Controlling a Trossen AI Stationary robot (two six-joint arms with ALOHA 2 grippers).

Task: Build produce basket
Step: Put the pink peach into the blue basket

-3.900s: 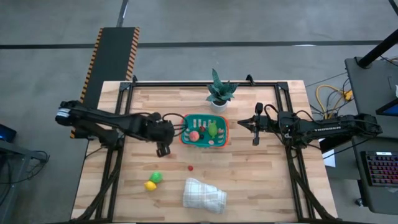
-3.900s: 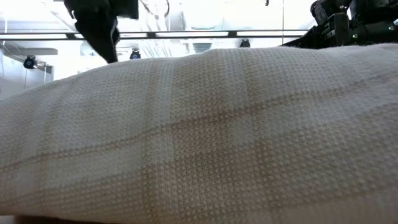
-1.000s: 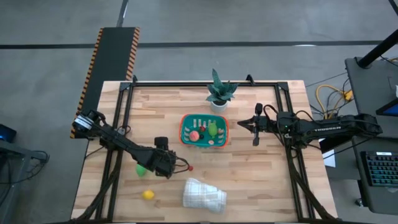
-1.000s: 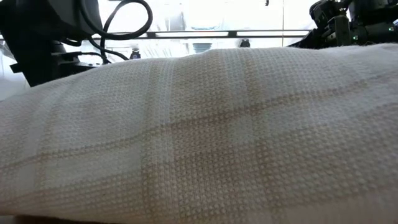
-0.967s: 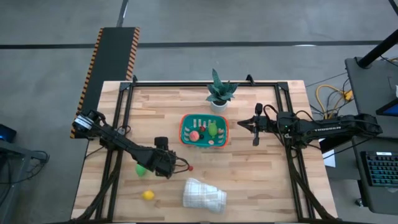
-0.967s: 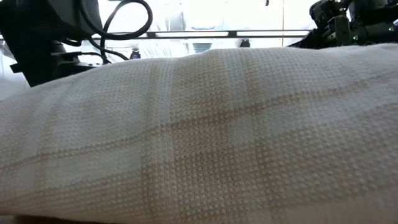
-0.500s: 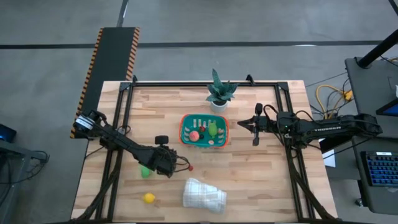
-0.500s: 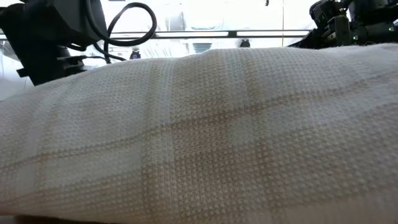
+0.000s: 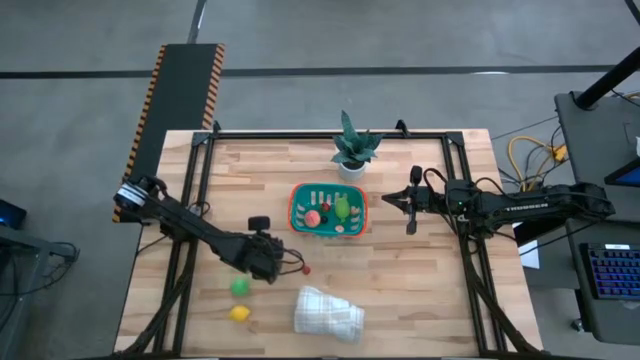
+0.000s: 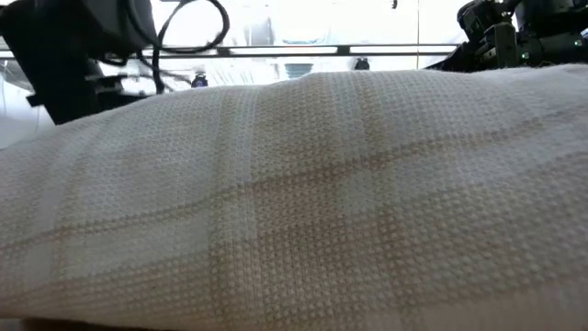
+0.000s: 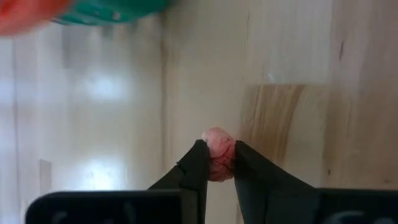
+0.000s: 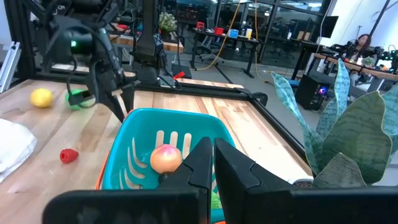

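Down at the near edge of the bench lies the folded white cloth (image 9: 328, 312), waffle-woven with faint tan stripes, and it fills the low view. Beside it, toward the left edge, sit a round yellow fruit (image 9: 239, 314) and a green piece (image 9: 240, 286), both on bare wood. The left claw (image 11: 216, 163) is low over the planks near the middle, fingers pinching a small, bumpy red berry (image 11: 219, 152); its arm stretches in slantwise from the left edge. Farther back, the teal slotted basket (image 9: 300, 222) with its orange rim sits mid-bench, long axis running left to right, holding a peach-coloured round fruit (image 12: 165, 158) and green pieces. The right claw (image 12: 213, 162) hovers level just right of the basket, fingers pressed together. A potted plant (image 9: 352, 146) stands at the far edge.
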